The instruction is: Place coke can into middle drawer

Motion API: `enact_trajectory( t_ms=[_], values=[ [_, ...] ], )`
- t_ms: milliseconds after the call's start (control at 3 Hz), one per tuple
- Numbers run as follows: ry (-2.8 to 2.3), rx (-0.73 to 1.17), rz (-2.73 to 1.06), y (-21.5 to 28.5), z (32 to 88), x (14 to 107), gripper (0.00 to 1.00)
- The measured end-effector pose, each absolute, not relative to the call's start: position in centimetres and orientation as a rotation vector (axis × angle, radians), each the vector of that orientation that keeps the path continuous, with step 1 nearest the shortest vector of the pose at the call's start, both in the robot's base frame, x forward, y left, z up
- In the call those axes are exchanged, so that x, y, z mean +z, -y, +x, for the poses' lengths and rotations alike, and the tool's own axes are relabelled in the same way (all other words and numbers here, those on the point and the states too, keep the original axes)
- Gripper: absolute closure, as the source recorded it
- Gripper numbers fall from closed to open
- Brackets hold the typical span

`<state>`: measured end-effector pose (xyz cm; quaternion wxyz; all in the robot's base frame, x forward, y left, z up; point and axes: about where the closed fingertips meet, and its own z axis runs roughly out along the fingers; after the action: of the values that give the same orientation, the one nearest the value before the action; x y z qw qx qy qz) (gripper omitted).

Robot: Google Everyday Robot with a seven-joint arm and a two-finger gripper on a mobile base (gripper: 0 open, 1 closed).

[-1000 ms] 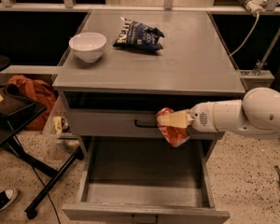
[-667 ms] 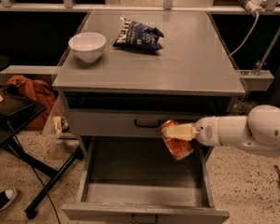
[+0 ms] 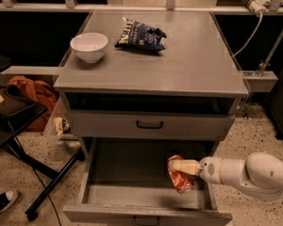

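The coke can (image 3: 179,179), dented red-orange with white lettering, is held in my gripper (image 3: 183,166), whose cream fingers (image 3: 186,166) are shut across the can's upper part. The white arm reaches in from the lower right. The can hangs inside the open middle drawer (image 3: 127,173), near its right side, at or just above the grey floor; I cannot tell if it touches. The drawer is pulled out wide below the upper drawer with the black handle (image 3: 149,125).
On the cabinet top (image 3: 198,60) lie a white bowl (image 3: 88,46) at the left and a dark blue chip bag (image 3: 140,34) at the back middle. A black stand with orange cloth (image 3: 33,95) is on the floor to the left. A shoe (image 3: 2,202) shows lower left.
My gripper has carried the can down from in front of the upper drawer into the open middle drawer, toward its right side. The arm has sunk lower with it.
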<state>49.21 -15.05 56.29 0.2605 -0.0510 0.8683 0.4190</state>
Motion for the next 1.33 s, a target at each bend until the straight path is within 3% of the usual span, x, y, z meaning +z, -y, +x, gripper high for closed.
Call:
enact_trajectory(
  t_ms=[667,1333],
  values=[
    [-2.438,1.249,-0.062,11.2,50.1,45.5,1.0],
    [-2.5,1.274,-0.12,6.0,51.3,40.4,0.58]
  ],
)
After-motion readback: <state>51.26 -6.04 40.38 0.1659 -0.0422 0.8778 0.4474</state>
